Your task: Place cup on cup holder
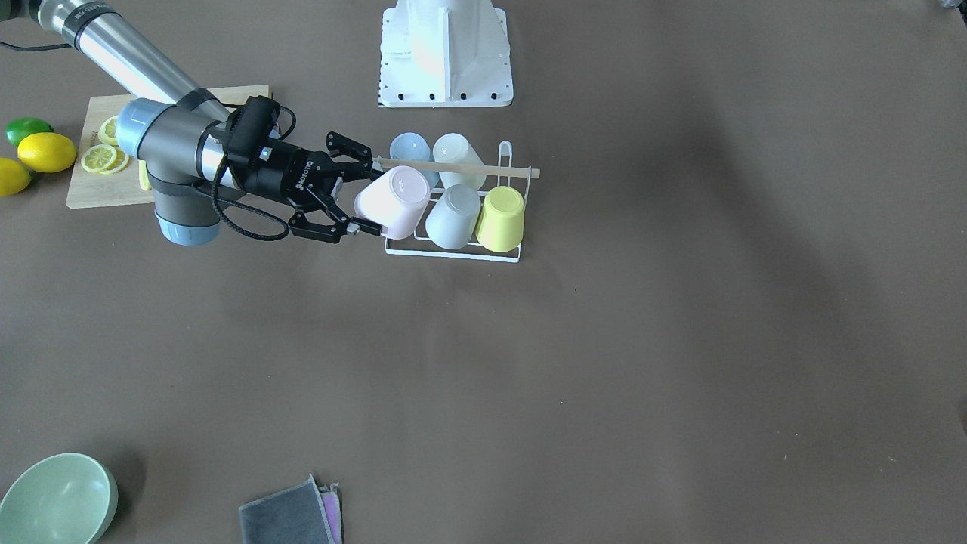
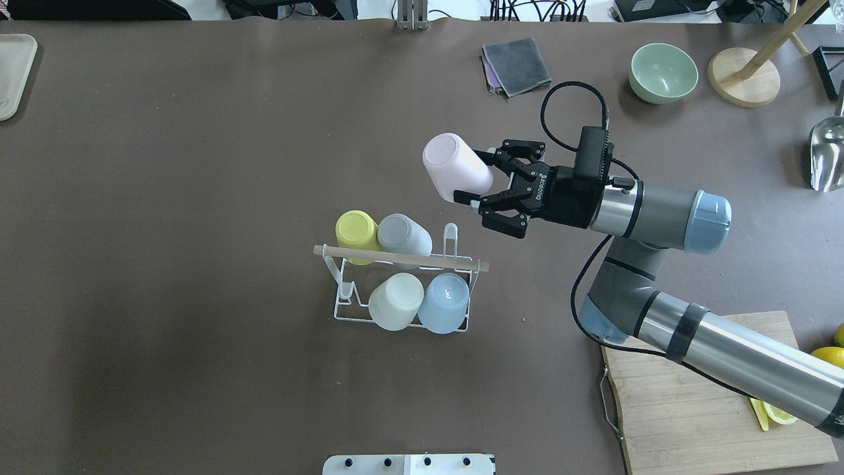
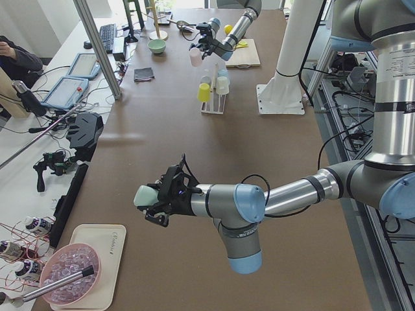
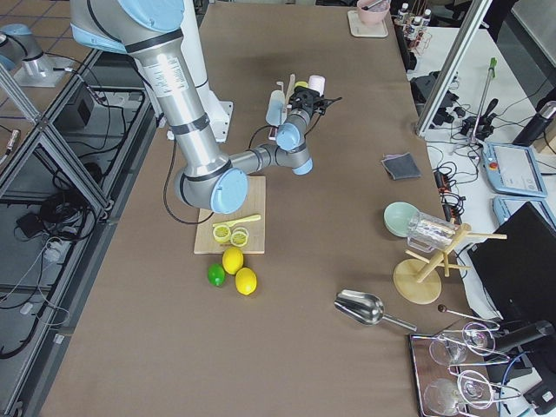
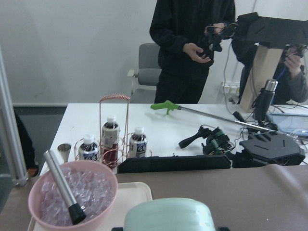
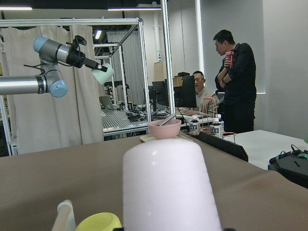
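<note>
The cup holder point(image 2: 343, 305), a white wire rack with a wooden rod point(image 2: 402, 258) across its top, stands mid-table. It bears a yellow cup point(image 2: 357, 229), a grey cup point(image 2: 402, 234), a white cup point(image 2: 395, 301) and a blue cup point(image 2: 444, 303). My right gripper point(image 2: 473, 175) is shut on the rim of a pink cup point(image 2: 456, 167), held tilted in the air by the rack's end near a bare peg point(image 2: 450, 232). My left gripper point(image 3: 155, 197) is far from the rack, raised and shut on a mint-green cup point(image 5: 168, 215).
A cutting board point(image 1: 136, 189) with lemon slices and lemons point(image 1: 45, 151) lies under my right arm. A green bowl point(image 2: 663, 72), a folded cloth point(image 2: 516, 64), a wooden stand point(image 2: 744, 76) and a metal scoop point(image 2: 827, 155) lie on the far right. The robot base point(image 1: 446, 53) stands behind the rack.
</note>
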